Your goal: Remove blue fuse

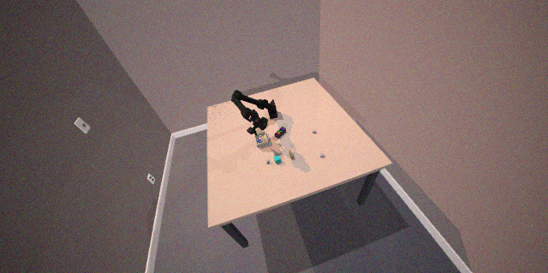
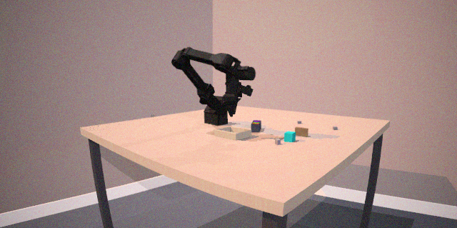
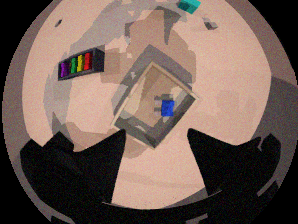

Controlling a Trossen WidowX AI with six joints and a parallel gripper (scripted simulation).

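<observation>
Now blue fuse [image 3: 168, 106] inside tray [image 3: 136, 128] walls, end effector [image 3: 157, 163] open above.

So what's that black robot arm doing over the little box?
The arm hangs above the tray with its gripper open and empty. The blue fuse lies inside the tray, let go. The fuse block beside it holds the other coloured fuses. So the job looks done.
</observation>
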